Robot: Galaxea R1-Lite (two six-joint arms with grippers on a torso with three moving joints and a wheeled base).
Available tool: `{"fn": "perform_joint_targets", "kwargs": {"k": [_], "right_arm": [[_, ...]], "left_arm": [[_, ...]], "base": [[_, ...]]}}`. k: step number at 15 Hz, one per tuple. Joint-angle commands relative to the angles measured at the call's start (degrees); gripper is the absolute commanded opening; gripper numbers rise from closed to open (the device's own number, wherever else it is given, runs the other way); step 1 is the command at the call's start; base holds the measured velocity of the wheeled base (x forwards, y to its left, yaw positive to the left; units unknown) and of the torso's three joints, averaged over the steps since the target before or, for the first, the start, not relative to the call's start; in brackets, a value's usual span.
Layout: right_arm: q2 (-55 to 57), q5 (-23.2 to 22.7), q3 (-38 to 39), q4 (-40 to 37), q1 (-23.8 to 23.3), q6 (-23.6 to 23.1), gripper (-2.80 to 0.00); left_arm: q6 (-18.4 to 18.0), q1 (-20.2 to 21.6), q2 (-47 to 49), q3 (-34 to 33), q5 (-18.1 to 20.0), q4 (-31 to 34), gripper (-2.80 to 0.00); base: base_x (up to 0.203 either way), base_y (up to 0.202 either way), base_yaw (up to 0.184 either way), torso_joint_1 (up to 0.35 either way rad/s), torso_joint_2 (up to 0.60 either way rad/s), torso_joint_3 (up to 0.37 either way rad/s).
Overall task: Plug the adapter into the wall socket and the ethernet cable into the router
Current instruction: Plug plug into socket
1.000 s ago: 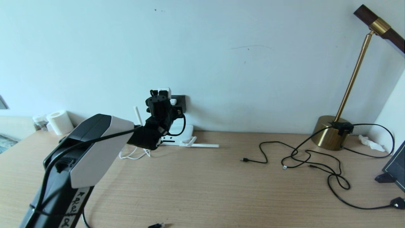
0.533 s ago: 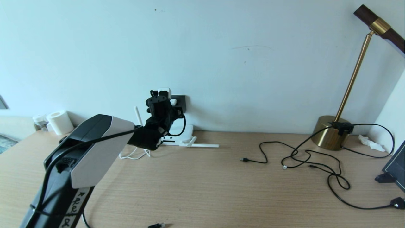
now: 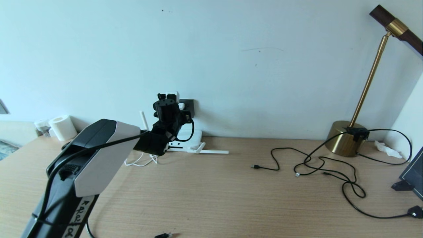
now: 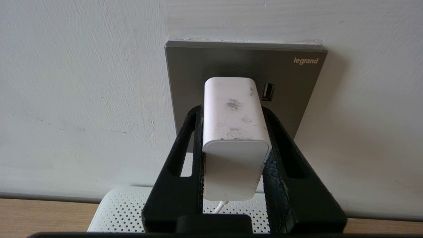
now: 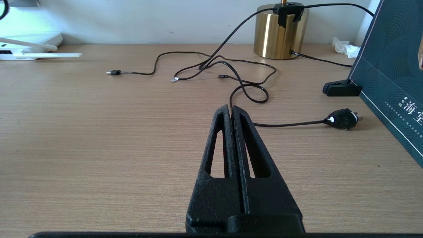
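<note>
My left gripper is raised at the wall, shut on the white adapter. The adapter's front end sits against the dark-grey wall socket, and its thin white cord hangs down behind. Below lies the flat white router, with one antenna upright and another lying on the table; its perforated top shows under the fingers. The ethernet cable's plug lies at the table's near edge, mostly cut off. My right gripper is shut and empty, low over the table's right part, out of the head view.
A brass lamp base stands at the back right, with thin black cables looping across the table to a black plug. A dark box stands at the right edge. A paper roll sits far left.
The left gripper with the adapter has shifted very slightly up and toward the wall. Nothing else has moved.
</note>
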State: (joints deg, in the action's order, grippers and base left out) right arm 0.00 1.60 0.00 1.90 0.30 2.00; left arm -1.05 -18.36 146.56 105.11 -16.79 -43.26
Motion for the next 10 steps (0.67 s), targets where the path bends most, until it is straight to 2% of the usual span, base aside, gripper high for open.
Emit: {"fn": "perform_joint_targets", "kwargs": {"k": [1,10], "right_arm": [[0.0,0.0,0.5,0.0,0.0,0.0,-2.80],[0.0,0.1,0.5,0.0,0.0,0.0,-2.80]], "left_arm": [[0.0,0.0,0.1,0.4,-0.1,-0.1,-2.80],[0.0,0.0,0.2,2.2,-0.2,1.7,-2.80]], "base": [[0.000,0.000,0.000,0.000,0.00,0.000],[0.000,0.000,0.000,0.000,0.00,0.000]]}}
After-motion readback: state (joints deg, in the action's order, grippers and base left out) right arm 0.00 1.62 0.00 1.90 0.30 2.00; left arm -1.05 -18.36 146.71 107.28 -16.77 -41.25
